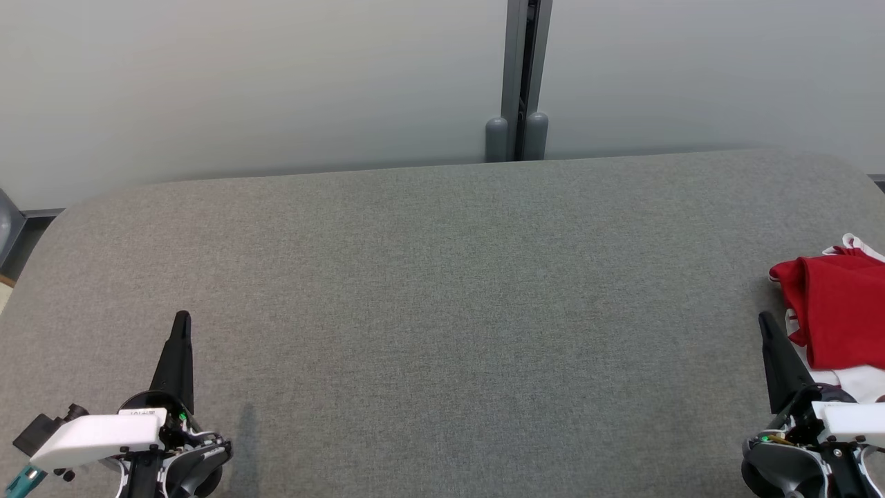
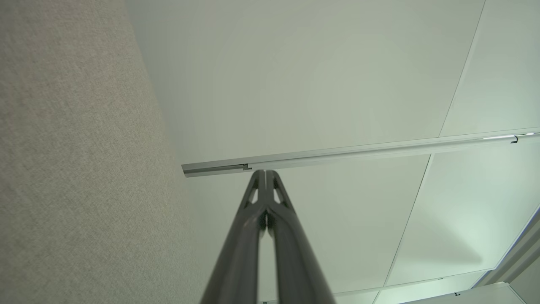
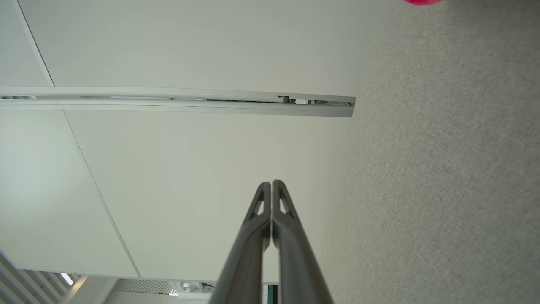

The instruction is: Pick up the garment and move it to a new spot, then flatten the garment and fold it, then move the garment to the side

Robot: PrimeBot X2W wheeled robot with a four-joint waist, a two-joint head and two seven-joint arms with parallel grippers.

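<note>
The garment (image 1: 840,315), red with white parts, lies bunched at the right edge of the grey table (image 1: 442,290); a sliver of the garment's red (image 3: 422,1) shows at the top of the right wrist view. My right gripper (image 1: 763,318) stands just left of the garment, shut and holding nothing. In the right wrist view the right gripper (image 3: 271,182) has its fingertips pressed together. At the lower left, far from the garment, my left gripper (image 1: 182,317) is shut and empty. Its tips meet in the left wrist view too (image 2: 264,171).
A pale wall with a vertical grey post (image 1: 518,79) stands behind the table's far edge. The table corners are rounded. A grey rail (image 2: 358,152) runs across the wall panels in both wrist views.
</note>
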